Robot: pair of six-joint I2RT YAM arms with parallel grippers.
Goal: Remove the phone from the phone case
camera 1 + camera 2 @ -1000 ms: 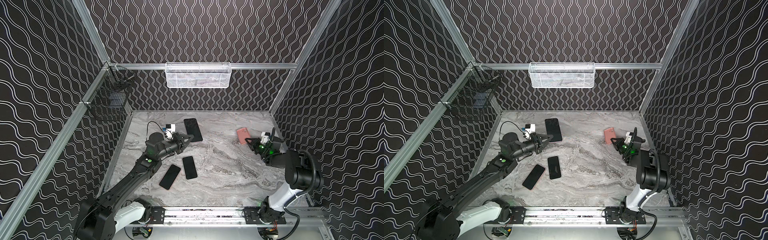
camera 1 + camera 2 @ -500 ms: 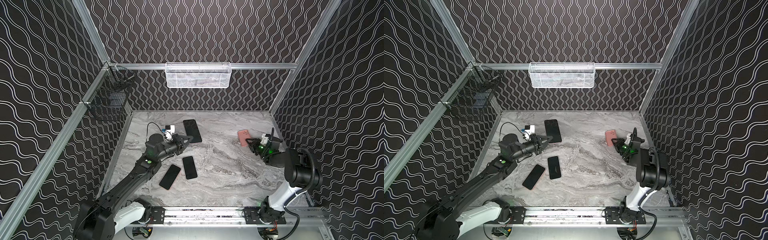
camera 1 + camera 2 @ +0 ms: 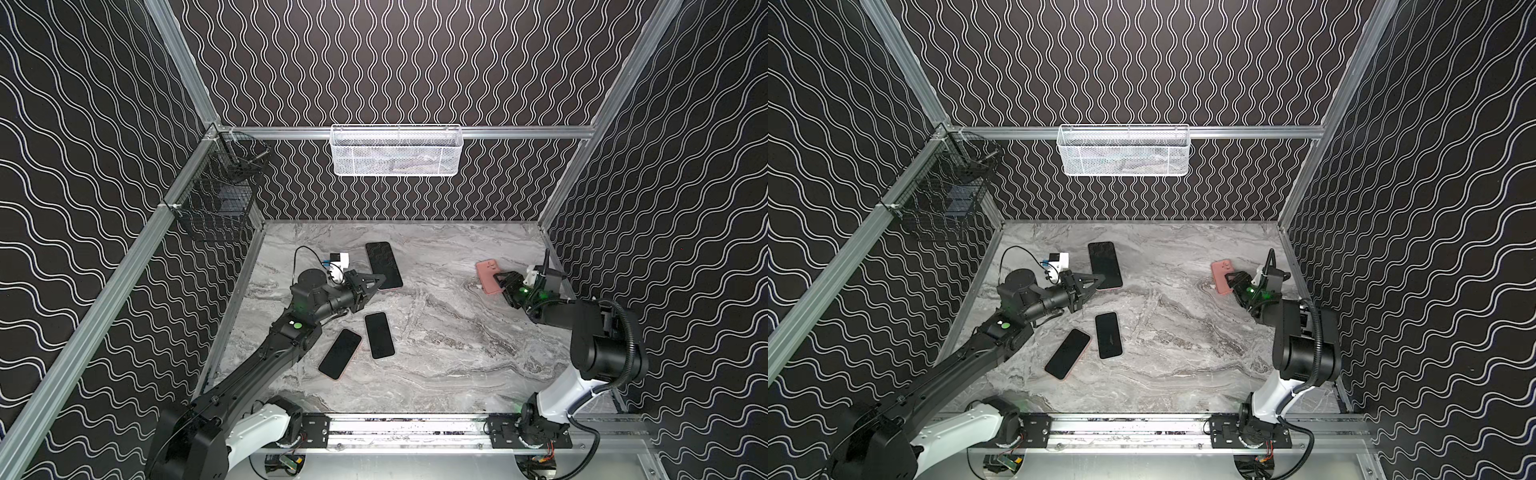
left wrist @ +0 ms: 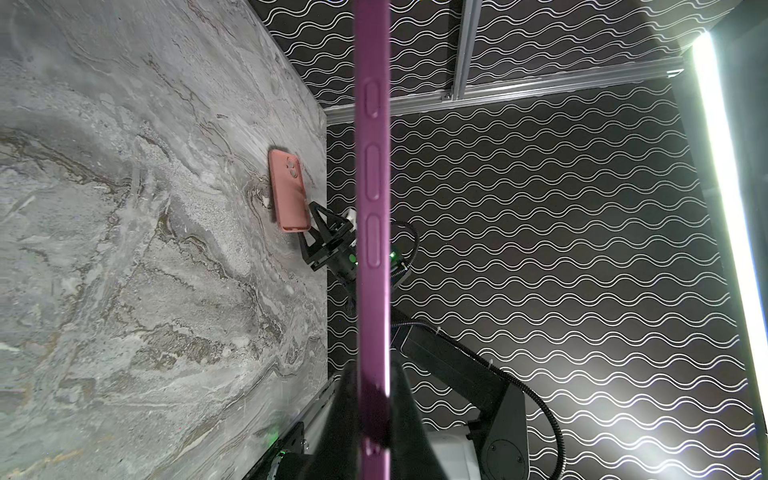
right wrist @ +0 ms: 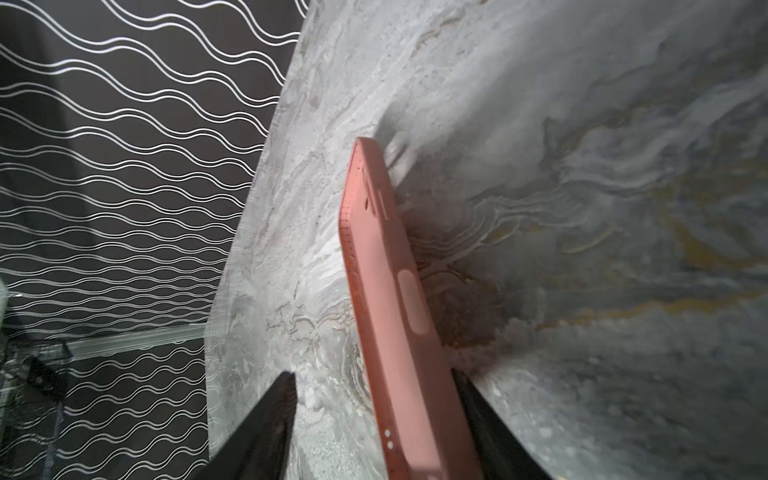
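A salmon-pink phone case lies back up on the marble table at the far right, its camera cut-out showing in the left wrist view. I cannot tell whether a phone is inside it. My right gripper stands open around the case's near end; one finger touches it and the other stands clear. My left gripper is shut on the near end of a black-screened phone with a purple rim, at the back left.
Two more dark phones lie face up near the left arm. A white mesh basket hangs on the back wall and a black wire basket on the left wall. The right wall stands close behind my right gripper.
My right gripper has opened, letting go of the pink case, which now rests on the table. My left gripper stays shut on the purple-rimmed phone and has barely moved.
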